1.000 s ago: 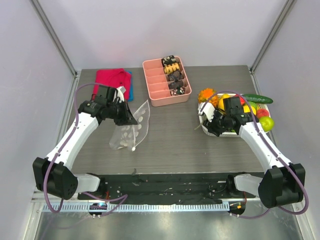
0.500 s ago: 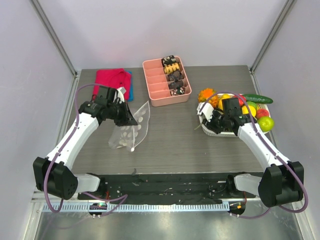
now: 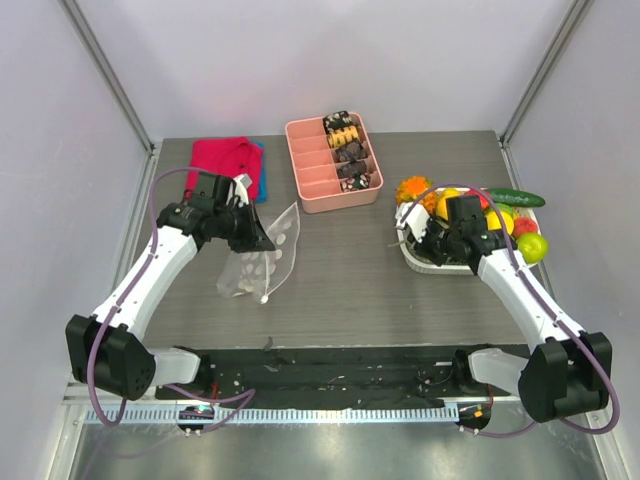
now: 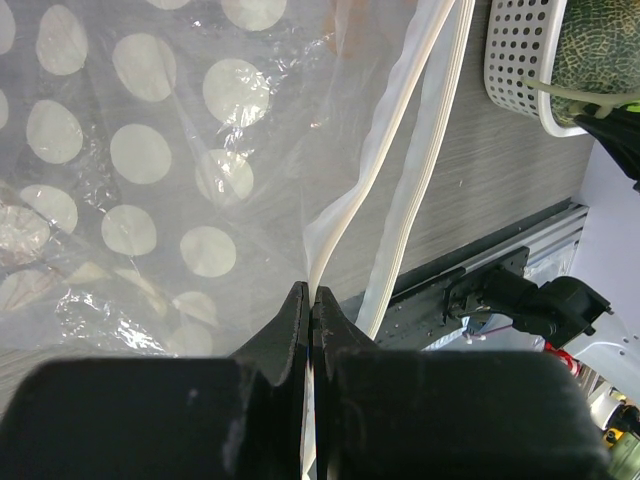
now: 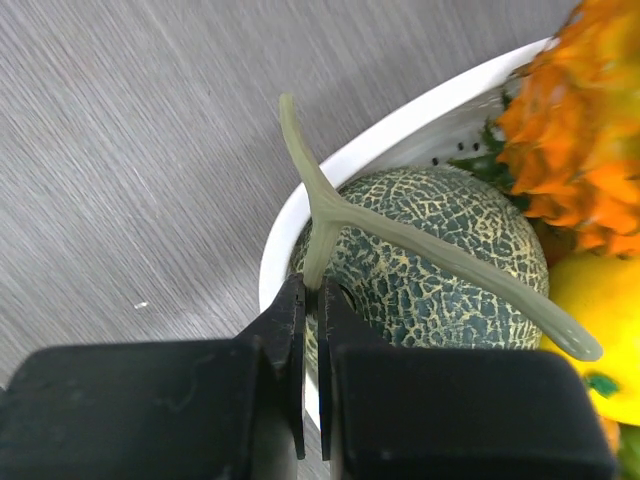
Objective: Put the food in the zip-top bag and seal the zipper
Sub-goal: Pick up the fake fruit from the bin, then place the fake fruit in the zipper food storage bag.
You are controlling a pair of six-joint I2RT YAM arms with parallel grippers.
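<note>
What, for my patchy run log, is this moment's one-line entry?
left gripper: shut on zip-top bag rim | right gripper: shut on melon stem, in white basket | zipper: unsealed

No words to read
We find no letters, numbers or signs anywhere; the zip-top bag [image 4: 140, 150] shows only plain white dots.

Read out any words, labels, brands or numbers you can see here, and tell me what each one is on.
No readable text in any view.
The bag carries only white dots; the pink tray, white basket and melon look unmarked.
Any marks on the front rail are too small to tell.
</note>
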